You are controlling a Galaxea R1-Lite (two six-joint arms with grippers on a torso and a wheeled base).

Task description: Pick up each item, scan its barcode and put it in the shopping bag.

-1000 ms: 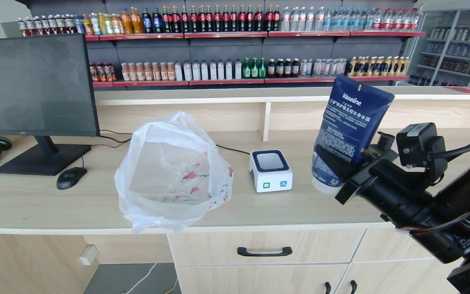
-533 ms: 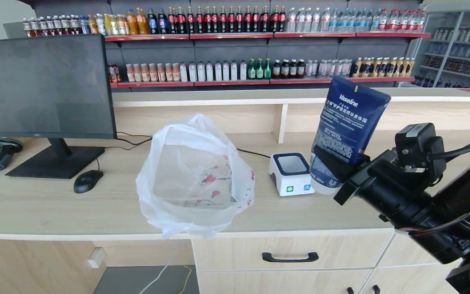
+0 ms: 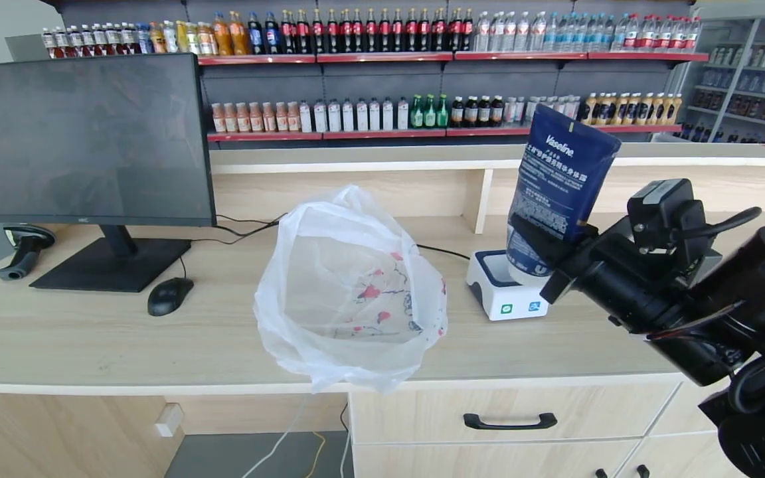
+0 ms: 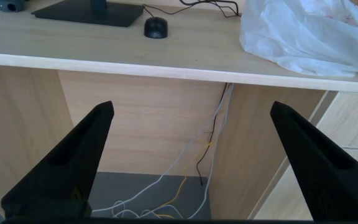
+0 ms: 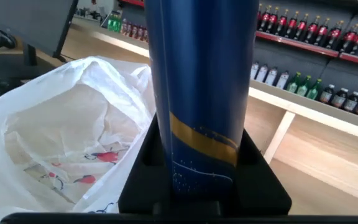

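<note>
One blue tube (image 3: pixel 562 179) clamped cap-down in R gripper (image 3: pixel 536 255) by scanner (image 3: pixel 505 302); L gripper (image 4: pixel 191 109) spread.

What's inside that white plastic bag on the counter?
The shopping bag stands open on the counter. Inside, only its own crumpled plastic and red flower print show, with no goods. Folds hide part of its bottom.

The blue tube (image 3: pixel 558 179) covers much of the white scanner's (image 3: pixel 503 302) top, the right gripper (image 3: pixel 545 249) masks part of the tube's lower body, and the right wrist view's edge crops its far end.
</note>
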